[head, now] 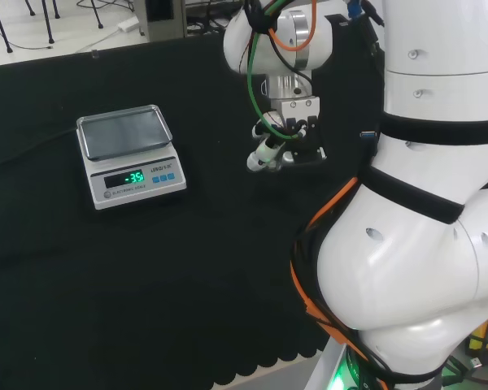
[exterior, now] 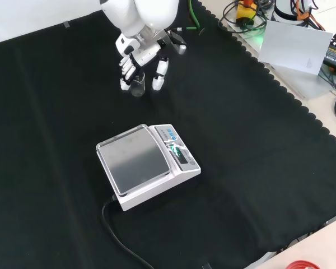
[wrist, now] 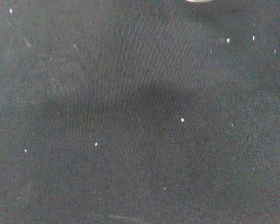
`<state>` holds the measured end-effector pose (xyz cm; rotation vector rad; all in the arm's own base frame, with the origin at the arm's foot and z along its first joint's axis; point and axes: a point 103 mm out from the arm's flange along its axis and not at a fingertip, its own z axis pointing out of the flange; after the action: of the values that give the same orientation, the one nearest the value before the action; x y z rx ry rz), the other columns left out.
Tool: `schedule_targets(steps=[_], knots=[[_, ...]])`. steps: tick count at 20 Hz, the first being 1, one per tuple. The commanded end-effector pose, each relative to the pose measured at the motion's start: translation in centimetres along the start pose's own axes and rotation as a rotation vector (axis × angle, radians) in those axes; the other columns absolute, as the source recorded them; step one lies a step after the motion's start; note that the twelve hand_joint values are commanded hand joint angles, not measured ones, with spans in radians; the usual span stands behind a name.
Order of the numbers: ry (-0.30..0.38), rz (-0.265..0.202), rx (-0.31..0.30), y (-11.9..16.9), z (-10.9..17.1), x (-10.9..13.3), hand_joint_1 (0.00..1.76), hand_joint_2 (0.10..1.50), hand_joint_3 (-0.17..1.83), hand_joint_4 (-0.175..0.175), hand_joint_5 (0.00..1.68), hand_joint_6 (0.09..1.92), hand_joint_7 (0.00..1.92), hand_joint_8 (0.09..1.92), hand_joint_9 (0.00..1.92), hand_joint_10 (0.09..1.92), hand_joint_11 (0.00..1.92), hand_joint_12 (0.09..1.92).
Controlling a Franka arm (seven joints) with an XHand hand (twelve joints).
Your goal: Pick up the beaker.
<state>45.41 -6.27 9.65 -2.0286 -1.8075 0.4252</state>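
Front view: hand (exterior: 135,61) at top of bench (exterior: 257,145), fingers (exterior: 125,72) and thumb open either side of small clear beaker (exterior: 138,86), well beyond scale (exterior: 147,164). Can't tell if beaker touches the cloth.

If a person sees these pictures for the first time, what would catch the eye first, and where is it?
Probably the white scale with its steel pan and lit green display, near the middle of the black cloth in the front view. Next is the robot hand at that view's top, its fingers and thumb open either side of a small clear beaker. In the head view, the arm's big white links dominate the right side.
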Motion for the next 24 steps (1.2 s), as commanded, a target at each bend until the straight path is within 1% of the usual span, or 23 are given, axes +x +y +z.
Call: schedule_targets(steps=[1,5,8,11,12,14,16,18,21,24], knots=[[-0.009,0.008,-0.011,0.0,-0.2,-0.2,0.86,0.99,-0.17,-0.022,0.34,0.09,0.17,0.61,0.42,0.75,0.23,1.39],[-0.026,0.009,-0.039,0.0,-0.7,0.0,0.97,1.04,-0.17,-0.045,0.43,0.10,0.26,0.62,0.63,0.69,0.42,1.32],[-0.035,0.005,-0.049,0.2,-1.1,0.2,1.02,1.09,-0.17,-0.064,0.53,0.18,0.31,0.61,0.75,0.63,0.53,1.26],[-0.045,0.005,-0.065,0.4,-1.7,0.6,1.06,1.13,-0.17,-0.092,0.57,0.46,0.35,0.62,0.85,0.56,0.63,1.19],[-0.046,0.005,-0.069,0.4,-1.9,0.6,1.06,1.14,-0.17,-0.097,0.57,0.52,0.36,0.62,0.86,0.55,0.65,1.17],[-0.062,0.005,-0.085,0.4,-2.5,0.9,1.07,1.17,-0.17,-0.109,0.64,0.65,0.44,0.63,0.93,0.53,0.73,1.13],[-0.063,0.005,-0.091,0.3,-2.8,1.0,1.08,1.19,-0.17,-0.114,0.68,0.73,0.50,0.64,0.97,0.51,0.78,1.10],[-0.063,0.004,-0.099,0.3,-3.0,1.2,1.08,1.20,-0.17,-0.116,0.70,0.76,0.53,0.64,0.99,0.50,0.80,1.09],[-0.062,-0.011,-0.115,-0.2,-3.6,1.6,1.09,1.21,-0.17,-0.117,0.71,0.78,0.55,0.65,1.00,0.50,0.82,1.08],[-0.079,-0.026,-0.132,-1.1,-5.2,2.1,1.09,1.21,-0.17,-0.117,0.71,0.79,0.57,0.65,1.01,0.50,0.82,1.08]])
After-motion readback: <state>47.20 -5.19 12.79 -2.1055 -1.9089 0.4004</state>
